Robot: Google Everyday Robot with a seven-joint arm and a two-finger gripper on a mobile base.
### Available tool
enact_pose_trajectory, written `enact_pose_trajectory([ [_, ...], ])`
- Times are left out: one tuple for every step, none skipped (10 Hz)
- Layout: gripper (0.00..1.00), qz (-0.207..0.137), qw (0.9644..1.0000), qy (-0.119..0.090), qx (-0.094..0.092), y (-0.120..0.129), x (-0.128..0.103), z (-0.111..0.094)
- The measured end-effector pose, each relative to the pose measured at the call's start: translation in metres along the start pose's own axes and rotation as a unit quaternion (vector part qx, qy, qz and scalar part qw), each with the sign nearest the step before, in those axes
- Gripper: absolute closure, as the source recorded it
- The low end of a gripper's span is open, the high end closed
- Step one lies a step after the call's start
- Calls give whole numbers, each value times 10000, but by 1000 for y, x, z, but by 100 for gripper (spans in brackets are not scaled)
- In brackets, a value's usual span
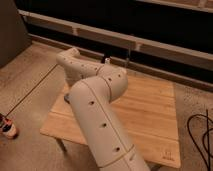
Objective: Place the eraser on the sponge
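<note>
The arm (97,120) blocks the left half of the tabletop (150,112). The claw is hidden behind it, somewhere at the tabletop's left side, so I can't tell whether it's open or holding anything. No eraser or sponge shows either, only a small grey bit (66,98) poking out at the arm's left, which could be claw or sponge. Risk: with the view blocked, a release can miss the sponge or land by the left edge and go over, unnoticed.

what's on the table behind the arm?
The table shows only wood on its right side. The arm covers the left half. The eraser, sponge and gripper are not visible, presumably hidden behind it.
</note>
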Motion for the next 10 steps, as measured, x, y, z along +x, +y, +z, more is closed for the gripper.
enact_pose_trajectory([
  [22,12,10000,10,-9,-2,-1,0],
  [20,21,10000,16,-14,-3,-2,0],
  [20,28,10000,23,-19,-4,-3,0],
  [20,31,10000,24,-24,-5,-3,0],
  [20,32,10000,25,-28,-6,-4,0],
  [20,25,10000,27,-36,-5,-5,0],
  [20,18,10000,19,-44,-5,-6,-1],
  [20,16,10000,8,-52,-4,-7,-1],
  [20,26,10000,-4,-57,-5,-8,-3],
  [20,70,10000,-9,-57,-5,-9,-3],
])
